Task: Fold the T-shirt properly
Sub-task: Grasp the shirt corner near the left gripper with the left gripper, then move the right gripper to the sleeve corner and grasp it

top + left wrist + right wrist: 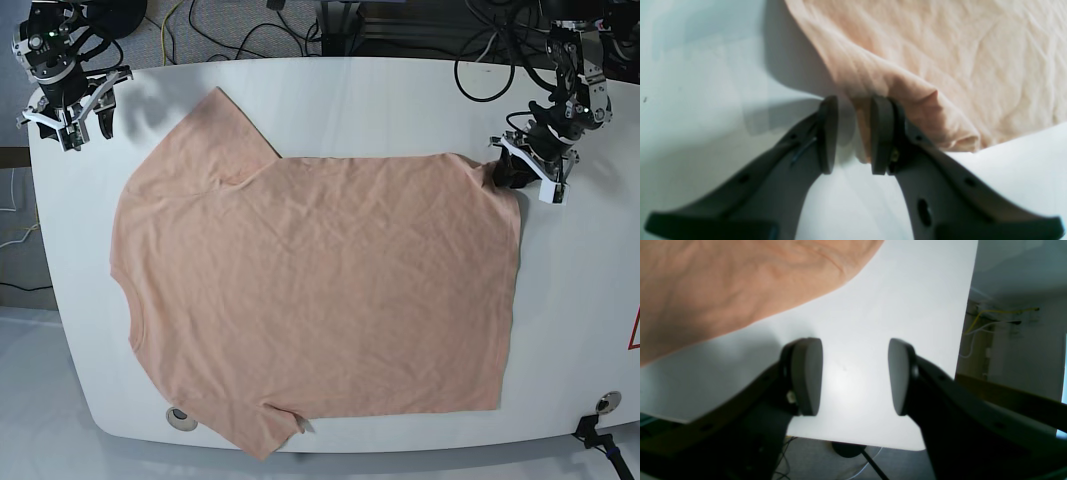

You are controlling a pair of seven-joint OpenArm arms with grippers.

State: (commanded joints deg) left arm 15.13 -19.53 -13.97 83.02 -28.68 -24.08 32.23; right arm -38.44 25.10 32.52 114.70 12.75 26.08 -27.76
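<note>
In the left wrist view, the left gripper (853, 135) stands with its jaws parted around a raised ridge at the corner of the T-shirt (940, 53); a fold of peach cloth sits between the pads, against the right-hand pad (882, 133), but the gap beside the other pad is plain, so the cloth is not pinched. To do this grasp well, the jaws should close only once the hem fold lies fully between the pads, taking both layers, and low enough that the corner cannot slip out when lifted. In the right wrist view, the right gripper (855, 376) hangs released over the bare white table (907, 306), holding nothing, with a sleeve of the shirt up and to its left, well apart from the pads. In the base view, the shirt lies spread flat across the table (400, 90), collar side to the view's left and hem to its right, wrinkled but unfolded; the left gripper (515, 170) sits at the far hem corner, and the right gripper (70, 120) waits near the far sleeve. Judging by this, the fold is not yet started, and both corners should be held before either arm lifts.
</note>
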